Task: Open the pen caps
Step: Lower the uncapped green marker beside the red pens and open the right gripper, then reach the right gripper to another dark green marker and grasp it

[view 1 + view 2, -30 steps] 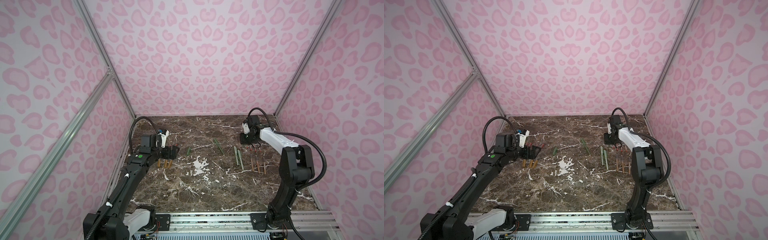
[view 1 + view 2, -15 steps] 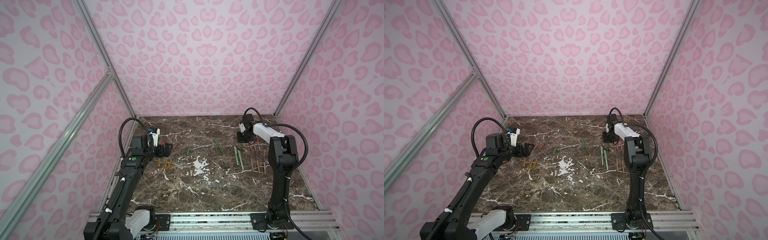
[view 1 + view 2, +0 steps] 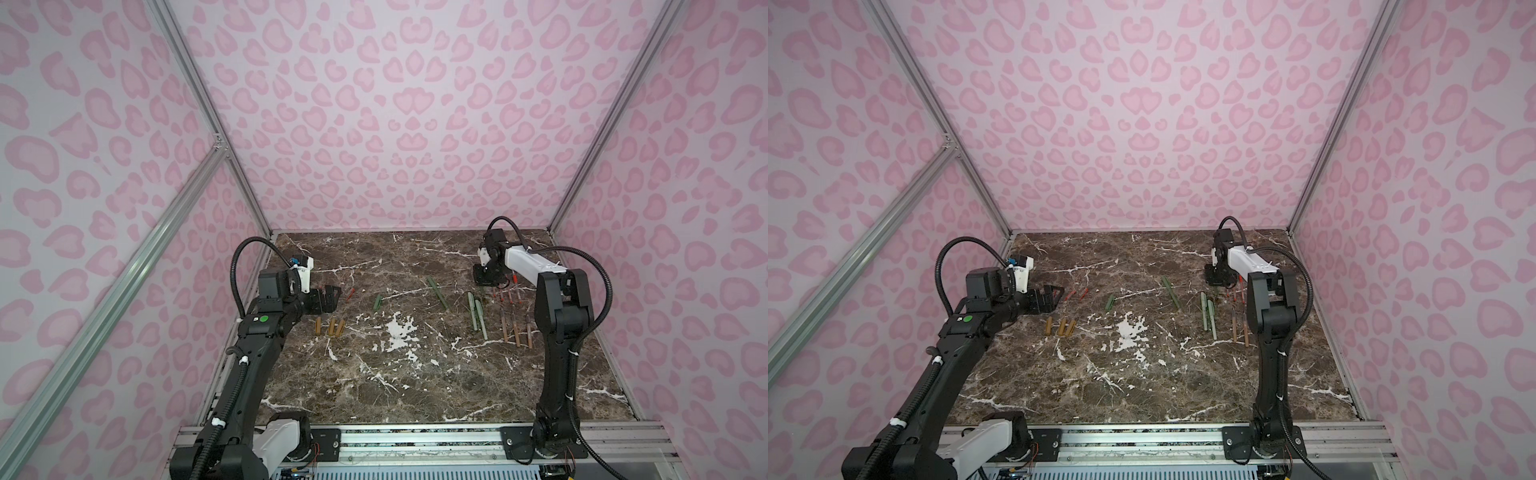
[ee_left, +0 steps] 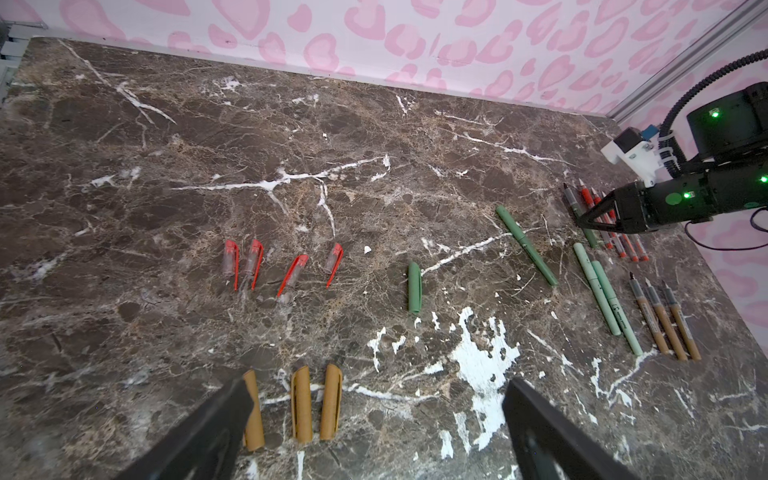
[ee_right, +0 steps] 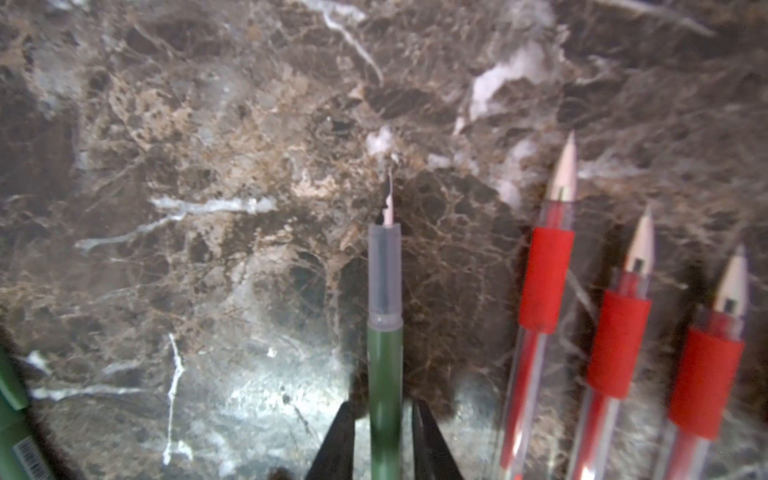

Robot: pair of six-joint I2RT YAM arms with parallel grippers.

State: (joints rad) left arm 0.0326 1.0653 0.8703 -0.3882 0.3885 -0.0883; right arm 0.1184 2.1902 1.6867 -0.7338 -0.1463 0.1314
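Observation:
Several red pen caps (image 4: 253, 262), one dark green cap (image 4: 414, 286) and three tan caps (image 4: 301, 403) lie loose on the marble, left of centre. My left gripper (image 4: 376, 386) hangs open over the tan caps (image 3: 332, 327) with nothing between its fingers. At the far right, my right gripper (image 5: 384, 409) is low over the table. Its jaws stand a little apart on either side of an uncapped dark green pen body (image 5: 384, 365), with a thin gap on each side. That pen lies beside four uncapped red pens (image 5: 544, 282). In both top views the right gripper (image 3: 488, 278) (image 3: 1219, 278) hides this pen.
One dark green pen (image 3: 437, 292) and two pale green pens (image 3: 476, 313) lie right of centre with caps on. Three uncapped tan pen bodies (image 3: 515, 328) lie at the right, next to the right arm. Pink patterned walls enclose the table (image 3: 415, 374) on three sides.
The right gripper's jaws have parted off the dark green pen body, and that arm's elbow has risen. The left gripper has drawn back slightly to the left, still open.

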